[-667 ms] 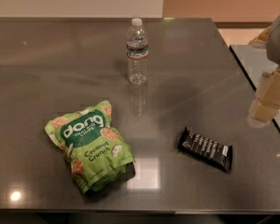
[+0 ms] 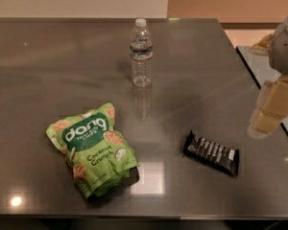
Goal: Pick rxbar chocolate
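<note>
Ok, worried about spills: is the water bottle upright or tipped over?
Upright: the water bottle stands on its base, white cap on top. The claw hangs at the right edge of the table.

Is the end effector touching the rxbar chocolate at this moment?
Apart. The camera view shows bare table between the end effector, at the right edge, and the rxbar chocolate.

Pale end effector (image 2: 263, 124) at mid-height at far right, beneath the grey arm (image 2: 286, 44)
</note>
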